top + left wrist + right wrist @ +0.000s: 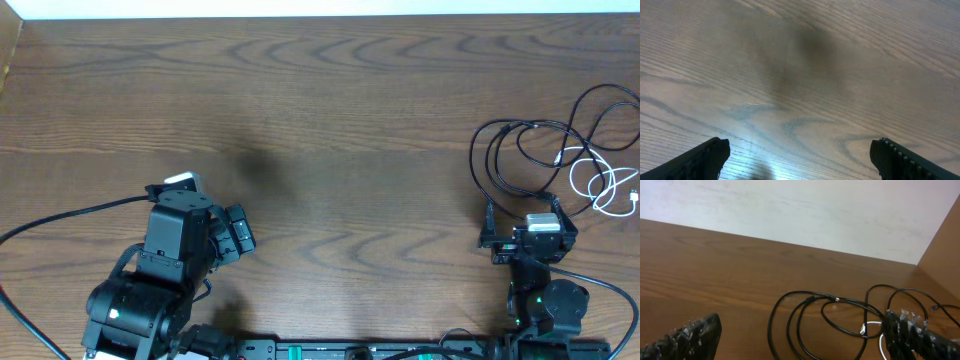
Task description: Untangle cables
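Observation:
The black cables (515, 150) lie in tangled loops at the table's right side, with the white cable (600, 185) coiled just right of them. In the right wrist view the black loops (805, 307) lie ahead of and between the fingers, and the white cable (872, 326) shows by the right finger. My right gripper (527, 215) is open and empty, just on the near side of the loops, which also shows in the right wrist view (800, 340). My left gripper (243, 232) is open and empty over bare wood at the near left, far from the cables; its fingers (800, 160) frame only table.
The wooden table (320, 120) ends at a pale wall (790, 210) along the far edge. A thick black arm cable (60, 220) runs across the near-left corner. A wooden side panel (945, 250) stands at the right.

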Controlling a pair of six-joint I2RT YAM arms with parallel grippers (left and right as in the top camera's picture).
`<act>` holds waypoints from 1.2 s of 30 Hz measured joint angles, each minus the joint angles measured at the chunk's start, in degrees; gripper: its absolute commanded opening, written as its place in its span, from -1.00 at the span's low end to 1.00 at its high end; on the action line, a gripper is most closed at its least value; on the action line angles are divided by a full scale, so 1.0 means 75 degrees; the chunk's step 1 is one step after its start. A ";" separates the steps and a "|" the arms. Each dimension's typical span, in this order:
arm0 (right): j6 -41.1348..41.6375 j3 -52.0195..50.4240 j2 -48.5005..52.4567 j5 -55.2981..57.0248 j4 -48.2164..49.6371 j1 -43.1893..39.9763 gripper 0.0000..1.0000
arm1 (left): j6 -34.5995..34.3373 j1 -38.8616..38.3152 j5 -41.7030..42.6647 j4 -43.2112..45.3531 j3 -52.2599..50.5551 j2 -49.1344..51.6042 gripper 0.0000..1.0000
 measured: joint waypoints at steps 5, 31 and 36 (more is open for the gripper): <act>0.0000 0.0000 0.0000 -0.0003 0.0000 0.0000 0.99 | 0.0006 0.0000 -0.0012 0.0000 0.0000 0.0000 0.90; 0.0000 0.0003 0.0000 0.0000 -0.0003 0.0006 0.99 | 0.1498 0.1763 -0.0178 0.3284 -0.3963 -0.4060 0.90; 0.0000 0.0003 0.0000 0.0000 -0.0003 0.0006 0.99 | 0.2250 0.1763 0.0006 0.4232 -0.4555 -0.4648 0.90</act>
